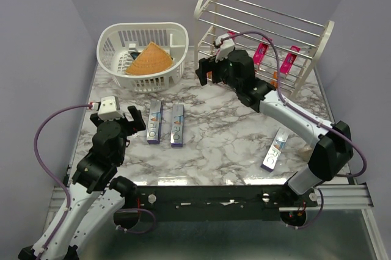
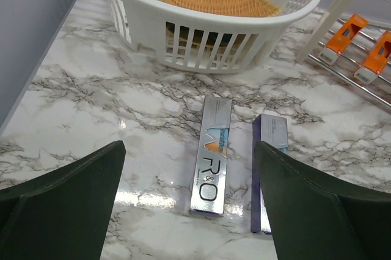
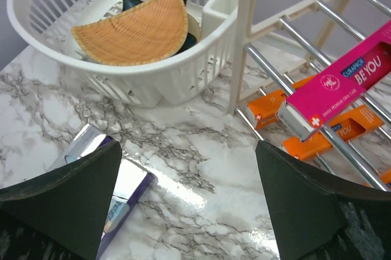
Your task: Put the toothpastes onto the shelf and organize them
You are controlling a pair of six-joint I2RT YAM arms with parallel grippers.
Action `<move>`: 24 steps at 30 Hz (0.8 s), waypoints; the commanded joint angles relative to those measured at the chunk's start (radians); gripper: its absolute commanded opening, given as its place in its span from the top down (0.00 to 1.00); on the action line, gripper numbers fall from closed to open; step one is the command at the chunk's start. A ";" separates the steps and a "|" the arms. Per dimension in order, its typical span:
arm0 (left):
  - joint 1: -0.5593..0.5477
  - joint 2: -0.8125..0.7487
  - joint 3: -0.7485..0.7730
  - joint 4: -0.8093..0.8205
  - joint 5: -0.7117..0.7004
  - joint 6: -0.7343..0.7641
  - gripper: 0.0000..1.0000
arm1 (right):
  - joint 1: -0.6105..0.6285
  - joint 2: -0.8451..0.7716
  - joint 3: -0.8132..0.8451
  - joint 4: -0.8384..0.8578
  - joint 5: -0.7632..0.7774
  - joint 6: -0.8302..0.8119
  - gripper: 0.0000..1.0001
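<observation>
Right fingers (image 3: 61, 199) (spread wide) hang beside shelf (image 3: 244, 34) bearing pink toothpaste (image 3: 342, 83)

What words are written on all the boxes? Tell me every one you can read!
"R&O": on the silver carton.
"CURAPROX BE YOU": on the pink carton lying on the shelf rods.
"YOU": on the orange carton under it; the rest of that line is hidden.
The small print on the pink carton seems to say "SWISS PREMIUM ORAL CARE"; on the other cartons it is too small to read.
</observation>
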 commanded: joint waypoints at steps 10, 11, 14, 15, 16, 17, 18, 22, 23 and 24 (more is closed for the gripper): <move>0.007 0.011 -0.006 0.021 0.018 -0.006 0.01 | -0.009 0.214 0.251 -0.199 -0.057 -0.147 0.00; 0.007 0.011 -0.007 0.023 0.018 -0.007 0.01 | -0.011 0.220 0.259 -0.203 -0.048 -0.153 0.00; 0.007 0.016 -0.007 0.023 0.020 -0.007 0.01 | -0.012 0.245 0.288 -0.233 -0.025 -0.164 0.00; 0.007 0.014 -0.006 0.023 0.020 -0.006 0.01 | -0.014 0.248 0.292 -0.244 -0.015 -0.173 0.00; 0.007 0.016 -0.007 0.023 0.020 -0.006 0.01 | -0.017 0.252 0.295 -0.249 -0.005 -0.176 0.00; 0.007 0.017 -0.006 0.024 0.020 -0.006 0.01 | -0.017 0.259 0.300 -0.249 0.015 -0.179 0.00; 0.009 0.017 -0.006 0.024 0.021 -0.006 0.01 | -0.018 0.260 0.303 -0.252 0.026 -0.185 0.00; 0.010 0.023 -0.006 0.024 0.023 -0.006 0.01 | -0.025 0.275 0.309 -0.266 0.066 -0.200 0.00; 0.010 0.023 -0.006 0.024 0.024 -0.006 0.01 | -0.025 0.277 0.309 -0.264 0.071 -0.203 0.00; 0.012 0.025 -0.006 0.024 0.026 -0.006 0.01 | -0.026 0.282 0.308 -0.262 0.072 -0.208 0.00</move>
